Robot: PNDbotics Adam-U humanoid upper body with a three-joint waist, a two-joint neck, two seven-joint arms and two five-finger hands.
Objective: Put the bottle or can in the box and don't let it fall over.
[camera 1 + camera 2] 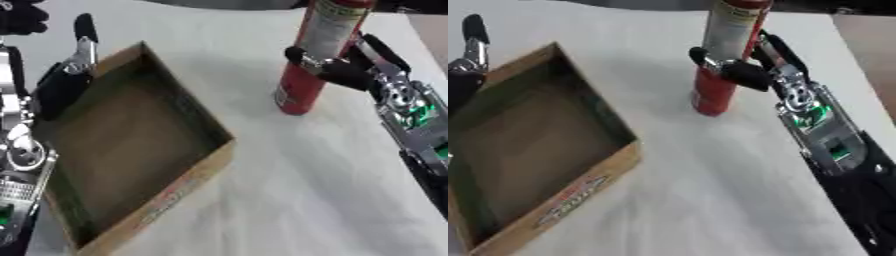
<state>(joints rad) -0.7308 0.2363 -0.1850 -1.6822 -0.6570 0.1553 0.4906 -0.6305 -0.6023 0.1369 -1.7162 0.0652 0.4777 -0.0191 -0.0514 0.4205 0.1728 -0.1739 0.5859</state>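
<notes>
Grasp step judged in hand: upright red bottle [313,55] on the white table [289,190], right of the empty box [131,145], is clasped by curled right hand [346,67]; left hand [61,82] rests open at the box's far wall; a level lift over the rim is called for.

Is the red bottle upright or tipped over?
Upright. The bottle stands on its base on the table, outside the box, with the right hand curled round its middle.
</notes>
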